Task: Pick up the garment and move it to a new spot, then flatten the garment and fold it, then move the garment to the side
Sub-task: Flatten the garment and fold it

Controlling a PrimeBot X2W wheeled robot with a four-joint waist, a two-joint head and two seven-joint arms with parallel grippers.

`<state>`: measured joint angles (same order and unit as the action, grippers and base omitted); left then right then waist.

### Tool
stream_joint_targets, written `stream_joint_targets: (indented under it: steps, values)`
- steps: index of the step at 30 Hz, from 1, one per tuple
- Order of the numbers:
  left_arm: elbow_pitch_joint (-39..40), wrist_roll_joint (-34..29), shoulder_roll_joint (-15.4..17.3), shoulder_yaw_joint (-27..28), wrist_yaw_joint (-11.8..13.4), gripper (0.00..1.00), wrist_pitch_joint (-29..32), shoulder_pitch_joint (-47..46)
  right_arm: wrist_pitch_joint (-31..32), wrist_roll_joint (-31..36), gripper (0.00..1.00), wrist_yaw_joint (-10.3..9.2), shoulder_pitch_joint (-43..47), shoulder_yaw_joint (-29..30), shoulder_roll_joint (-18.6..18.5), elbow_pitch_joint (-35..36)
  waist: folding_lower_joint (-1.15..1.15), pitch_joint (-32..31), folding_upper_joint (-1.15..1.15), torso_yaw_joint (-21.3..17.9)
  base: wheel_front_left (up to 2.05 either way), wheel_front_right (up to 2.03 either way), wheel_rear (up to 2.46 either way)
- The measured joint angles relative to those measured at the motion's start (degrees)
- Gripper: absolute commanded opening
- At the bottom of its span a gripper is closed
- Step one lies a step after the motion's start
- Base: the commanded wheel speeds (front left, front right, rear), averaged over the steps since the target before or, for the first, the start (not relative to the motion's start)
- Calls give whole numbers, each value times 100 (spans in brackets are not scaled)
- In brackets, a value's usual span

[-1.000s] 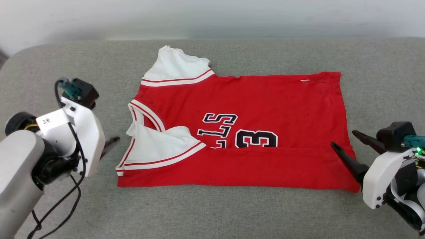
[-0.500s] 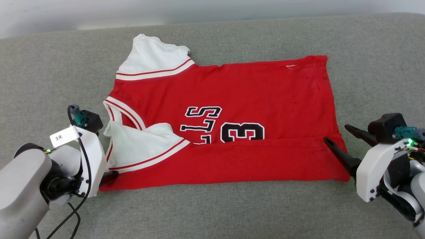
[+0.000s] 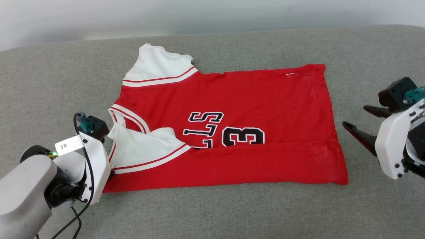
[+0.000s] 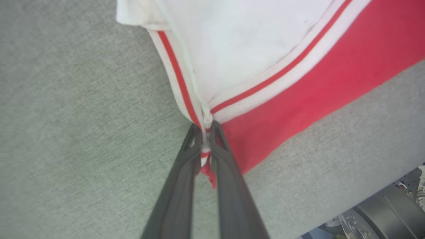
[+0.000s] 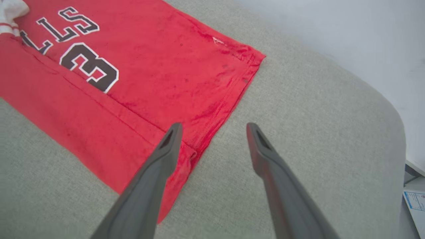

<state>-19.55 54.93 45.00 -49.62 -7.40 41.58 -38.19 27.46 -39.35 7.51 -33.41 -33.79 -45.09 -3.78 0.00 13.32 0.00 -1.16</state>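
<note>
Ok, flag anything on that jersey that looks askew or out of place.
The garment isn't flat: its near edge is folded up over the print, hiding part of the lettering, and the near sleeve lies crumpled across the chest. The left tool pinches that sleeve's striped corner.

I am clamping my left gripper [image 4: 206,127] onto the jersey [image 3: 252,96] at its striped corner, having come in from beside its collar. I am drawing my right gripper [image 3: 354,115] off the jersey's hem, now apart from it.
</note>
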Motion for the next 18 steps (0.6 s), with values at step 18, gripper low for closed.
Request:
stream_joint_targets:
  steps: [18]
  values:
    - [730, -177, 103, -19, 10, 0, -271, -263, 2418, -967, 100, -1, -387, -891, 183, -832, 0, 429, 0, 284, 0, 0, 0]
